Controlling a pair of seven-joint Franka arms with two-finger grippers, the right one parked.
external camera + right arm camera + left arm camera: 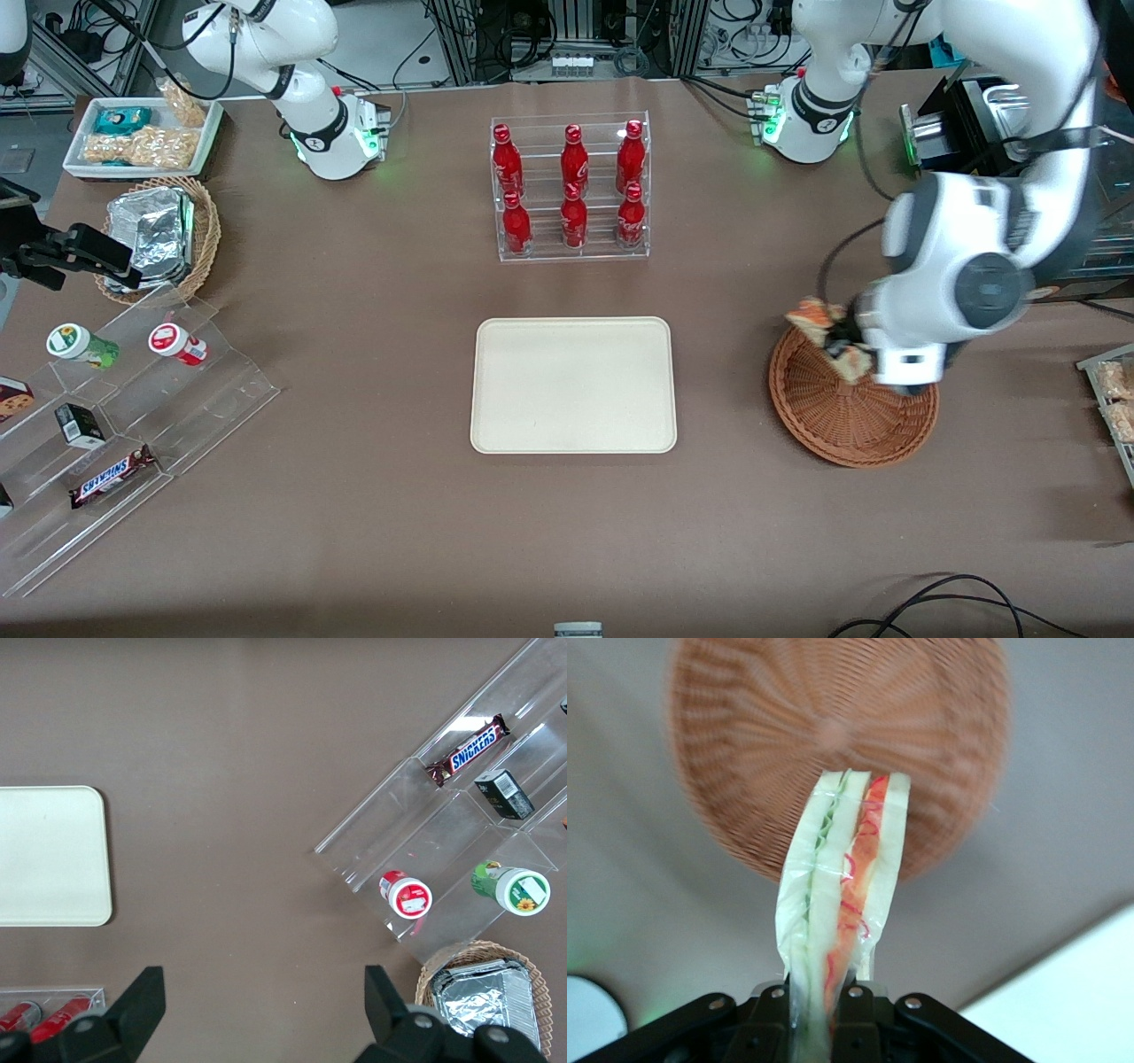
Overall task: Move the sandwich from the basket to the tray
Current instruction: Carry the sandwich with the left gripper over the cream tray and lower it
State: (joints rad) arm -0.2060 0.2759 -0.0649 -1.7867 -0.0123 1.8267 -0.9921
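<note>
The clear-wrapped sandwich (pixel 846 877), white bread with orange-red filling, hangs in the air above the round reddish-brown wicker basket (pixel 833 735). My left gripper (pixel 819 1014) is shut on the sandwich's narrow end. In the front view the sandwich (pixel 819 317) and gripper (pixel 840 341) sit over the basket's (pixel 850 416) rim on the side toward the tray. The cream rectangular tray (pixel 573 385) lies flat mid-table with nothing on it; its corner (pixel 1072 983) shows in the left wrist view.
A clear rack of red bottles (pixel 571 188) stands farther from the front camera than the tray. Toward the parked arm's end are a tan basket with foil packets (pixel 159 235), a clear stepped stand with snacks (pixel 124 425) and a white snack tray (pixel 142 133).
</note>
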